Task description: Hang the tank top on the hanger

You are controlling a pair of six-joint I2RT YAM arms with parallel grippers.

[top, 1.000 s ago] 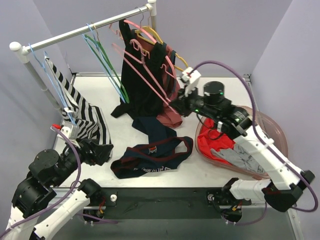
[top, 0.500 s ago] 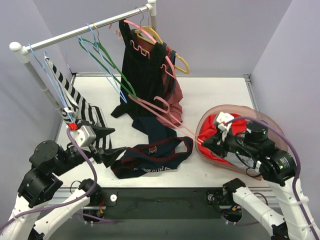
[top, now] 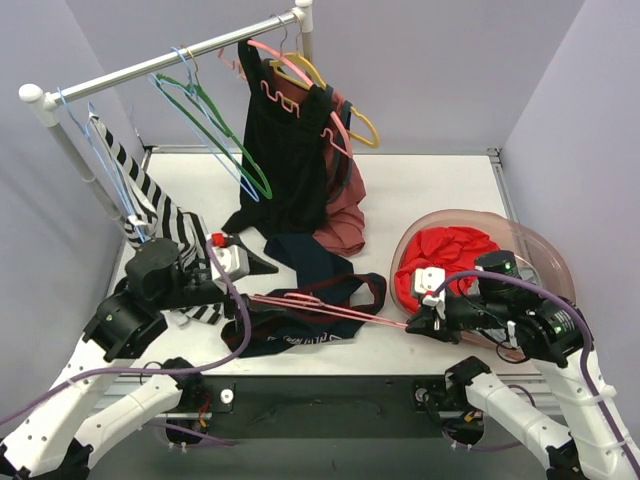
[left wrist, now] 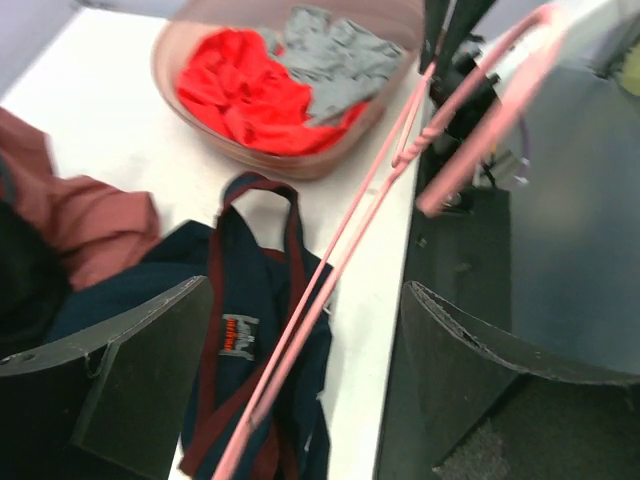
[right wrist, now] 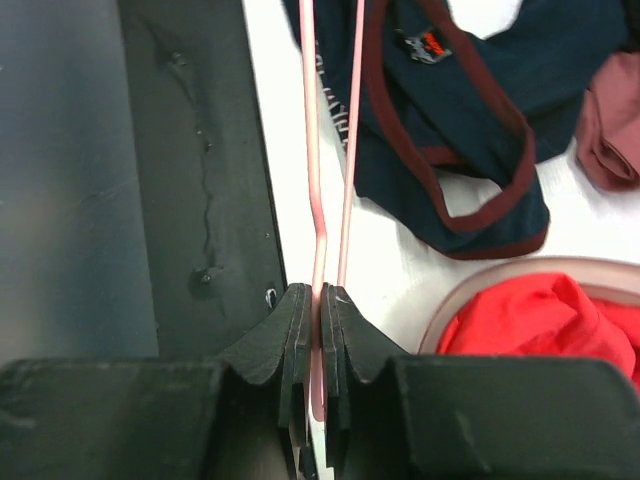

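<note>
Right arm: forearm low over the near table (top: pixel 420 200) edge, wrist turned left, just beside the tub (top: pixel 545 245). My right gripper (right wrist: pixel 318 300) is clamped tight on one end of the hanger (right wrist: pixel 314 150).

The hanger runs nearly level leftward across the tank top (top: pixel 300 338), which lies crumpled on the table between my arms.

Left arm: elbow bent, wrist turned rightward at the tank top's left edge. My left gripper (left wrist: pixel 308 290) stands spread wide, gripping nothing. The hanger's far end lies between its fingers (left wrist: pixel 140 370); contact cannot be determined.
</note>
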